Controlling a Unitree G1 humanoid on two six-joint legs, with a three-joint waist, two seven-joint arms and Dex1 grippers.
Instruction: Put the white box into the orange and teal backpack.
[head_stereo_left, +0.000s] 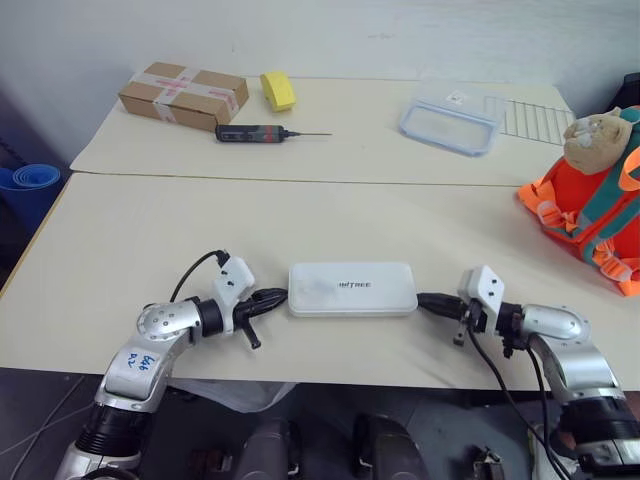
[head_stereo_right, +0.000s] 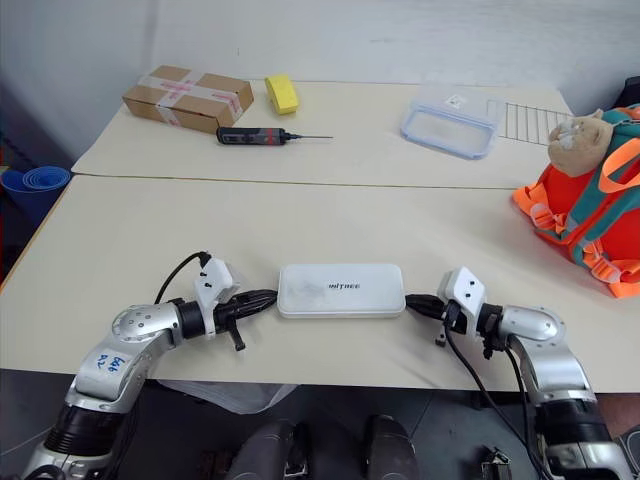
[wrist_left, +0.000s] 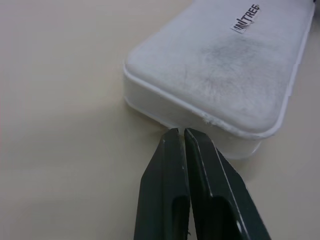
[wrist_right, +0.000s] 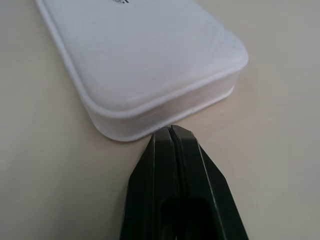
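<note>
Near the front edge of the near table, the white box is laid flat with its long sides parallel to that edge, and a fair band of tabletop is left between the box and the drop. Behind the box a broad bare stretch of table is seen, running back to the seam where a second table is butted against the first. To the right, bare surface is also found between the box and the orange and teal backpack, which is set well apart at the right edge of the near table, partly cut off by the frame.

The left gripper is brought up to the box's left short end with its two black fingers pressed together; in the left wrist view the tips are seen at the base of the box's wall, touching it or nearly so, with nothing between them. The right gripper is placed the same way at the opposite short end, its fingers clenched together and their tips met against the lower rim near a rounded corner. Nothing is clasped by either gripper.

The box is seen as a flat white plastic case with rounded corners, a raised lid edge and small dark lettering on top; faint grey scuffing is visible on the lid.

On the far table are seen a taped cardboard box, a yellow block, a dark screwdriver, and a clear food container.
</note>
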